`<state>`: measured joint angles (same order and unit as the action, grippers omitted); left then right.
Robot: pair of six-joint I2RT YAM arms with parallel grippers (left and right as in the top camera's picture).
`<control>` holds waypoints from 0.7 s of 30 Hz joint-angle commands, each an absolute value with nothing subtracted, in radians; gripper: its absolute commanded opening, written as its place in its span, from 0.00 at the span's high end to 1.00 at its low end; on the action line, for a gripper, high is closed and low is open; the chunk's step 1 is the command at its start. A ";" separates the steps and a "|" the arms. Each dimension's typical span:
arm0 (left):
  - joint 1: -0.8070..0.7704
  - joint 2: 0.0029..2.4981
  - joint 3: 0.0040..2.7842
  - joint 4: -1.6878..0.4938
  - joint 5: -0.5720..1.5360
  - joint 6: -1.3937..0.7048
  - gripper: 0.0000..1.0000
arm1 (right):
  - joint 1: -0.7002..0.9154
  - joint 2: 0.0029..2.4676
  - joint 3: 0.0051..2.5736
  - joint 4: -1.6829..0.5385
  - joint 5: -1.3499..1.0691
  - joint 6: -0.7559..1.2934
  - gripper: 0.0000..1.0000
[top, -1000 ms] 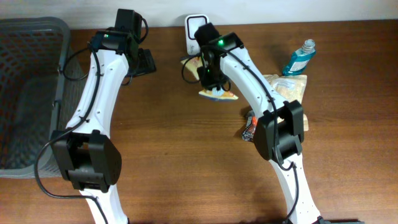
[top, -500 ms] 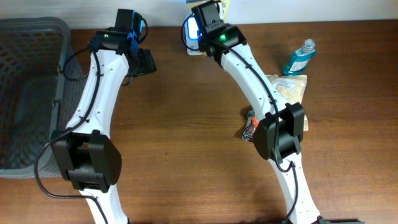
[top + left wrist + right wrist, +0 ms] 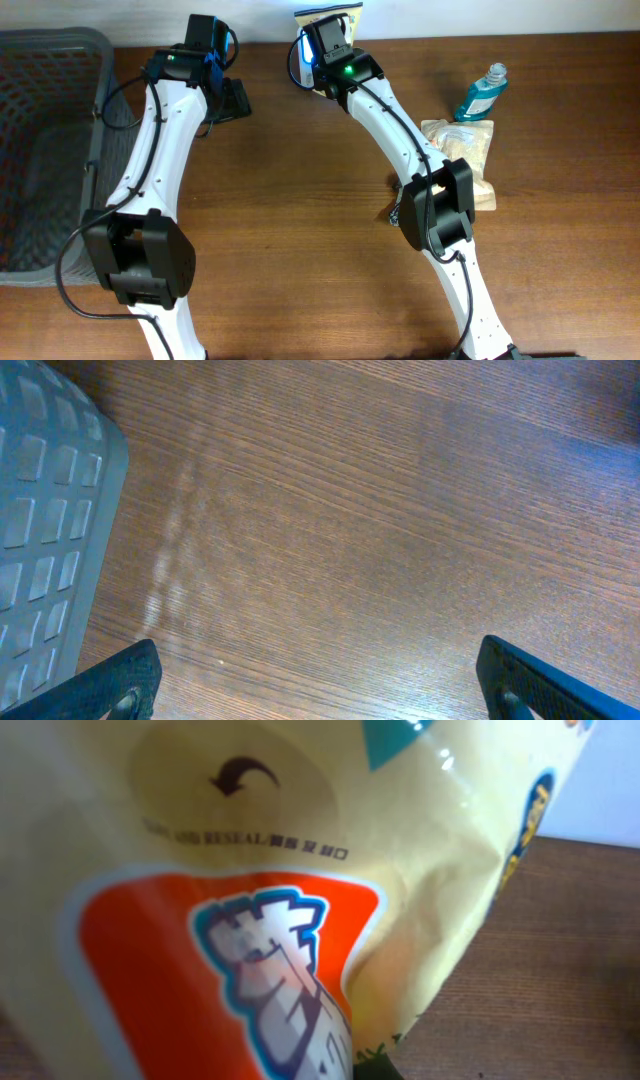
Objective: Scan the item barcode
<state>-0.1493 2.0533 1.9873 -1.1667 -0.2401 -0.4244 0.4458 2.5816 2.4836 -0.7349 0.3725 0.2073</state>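
Observation:
The item is a yellow snack pouch (image 3: 250, 870) with an orange panel and a cartoon figure; it fills the right wrist view. From overhead only its top edge (image 3: 338, 12) shows at the table's far edge, lifted off the wood. My right gripper (image 3: 330, 32) is shut on the pouch, its fingers hidden under the wrist and the bag. Just beside it stands the white scanner (image 3: 305, 58), lit blue and mostly covered by the arm. My left gripper (image 3: 320, 690) hangs open over bare wood, nothing between its fingers (image 3: 115, 685).
A grey mesh basket (image 3: 50, 150) fills the left side, its corner (image 3: 45, 530) showing in the left wrist view. At the right lie a blue mouthwash bottle (image 3: 482, 92) and a beige packet (image 3: 465, 150). A small dark-red packet (image 3: 398, 210) peeks from under the right arm.
The right arm has carried the pouch up from the table and back toward the far edge, beside the scanner. The left arm has not moved.

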 commanded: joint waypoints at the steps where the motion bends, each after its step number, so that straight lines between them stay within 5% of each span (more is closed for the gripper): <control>1: -0.153 2.069 1.981 -1.169 -0.244 -0.437 0.01 | 0.445 2.572 2.504 -0.728 0.374 0.218 0.96; 14: -0.154 2.069 1.981 -1.169 -0.244 -0.437 0.01 | 0.414 2.288 2.527 -0.858 0.440 0.311 0.96; 21: -0.154 2.069 1.981 -1.169 -0.244 -0.437 0.01 | 0.208 2.075 2.527 -1.051 0.457 0.433 0.96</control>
